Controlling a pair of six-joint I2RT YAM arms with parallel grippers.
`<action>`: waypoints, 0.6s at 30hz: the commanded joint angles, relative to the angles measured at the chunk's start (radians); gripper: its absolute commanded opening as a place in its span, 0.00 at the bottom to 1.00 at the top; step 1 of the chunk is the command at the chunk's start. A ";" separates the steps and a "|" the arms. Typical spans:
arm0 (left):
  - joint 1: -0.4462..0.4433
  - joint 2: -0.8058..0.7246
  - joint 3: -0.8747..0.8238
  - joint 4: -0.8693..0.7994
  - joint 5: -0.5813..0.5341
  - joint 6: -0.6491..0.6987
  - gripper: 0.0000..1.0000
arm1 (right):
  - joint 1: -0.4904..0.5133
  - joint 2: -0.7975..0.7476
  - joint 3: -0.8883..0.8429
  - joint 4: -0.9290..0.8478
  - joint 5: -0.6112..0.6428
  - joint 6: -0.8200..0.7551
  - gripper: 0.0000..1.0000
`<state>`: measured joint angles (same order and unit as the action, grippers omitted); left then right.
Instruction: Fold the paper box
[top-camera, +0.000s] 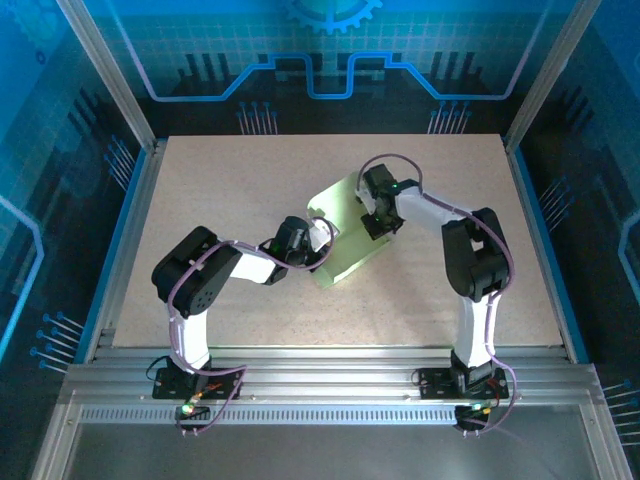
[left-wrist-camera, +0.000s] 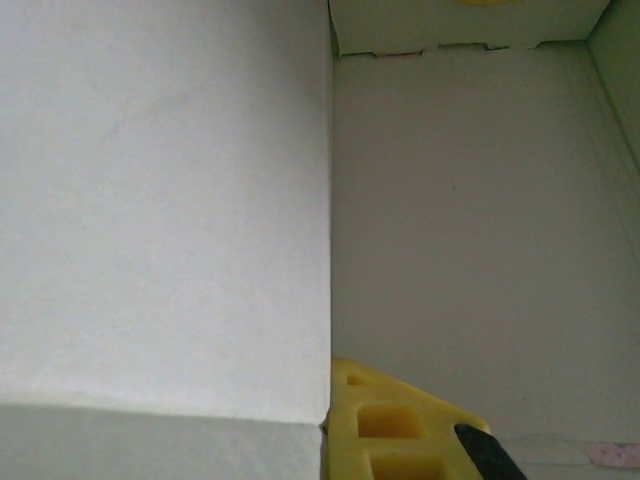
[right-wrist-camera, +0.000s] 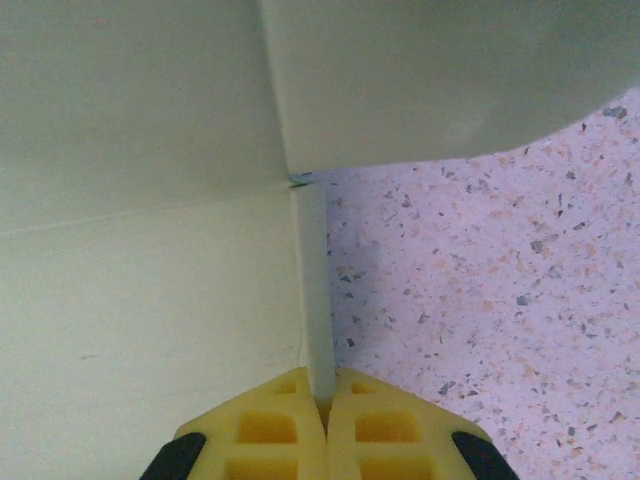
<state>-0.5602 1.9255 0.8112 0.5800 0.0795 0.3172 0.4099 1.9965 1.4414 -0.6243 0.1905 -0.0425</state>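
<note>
The paper box (top-camera: 352, 245) lies partly formed at the centre of the worktop (top-camera: 220, 190), between both arms. The right hand (right-wrist-camera: 324, 400) is clamped together on a thin upright side strip. The left hand (top-camera: 318, 240) is closed on a raised panel at the box's left edge. The card is judged thin, light, flexible and easily creased. Grip flaps near fold lines; avoid crushing panels.

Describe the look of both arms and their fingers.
The left arm and right arm match: bulky black joints, white link covers, and a thin purple cable looping along each from a black base with small coloured lights. The fingers are yellow plastic with square hollows and black corners.
</note>
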 joint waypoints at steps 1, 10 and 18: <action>-0.011 0.037 -0.008 -0.138 0.022 0.016 0.06 | 0.039 0.051 -0.003 -0.052 0.055 0.012 0.00; -0.010 0.028 -0.020 -0.125 0.016 0.014 0.06 | 0.119 0.143 0.053 -0.129 0.182 0.015 0.00; -0.011 0.041 -0.015 -0.136 0.012 0.020 0.07 | 0.053 0.012 0.006 -0.063 0.028 0.078 0.21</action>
<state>-0.5602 1.9255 0.8108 0.5804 0.0753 0.3172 0.4786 2.0407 1.4837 -0.6785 0.3534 -0.0113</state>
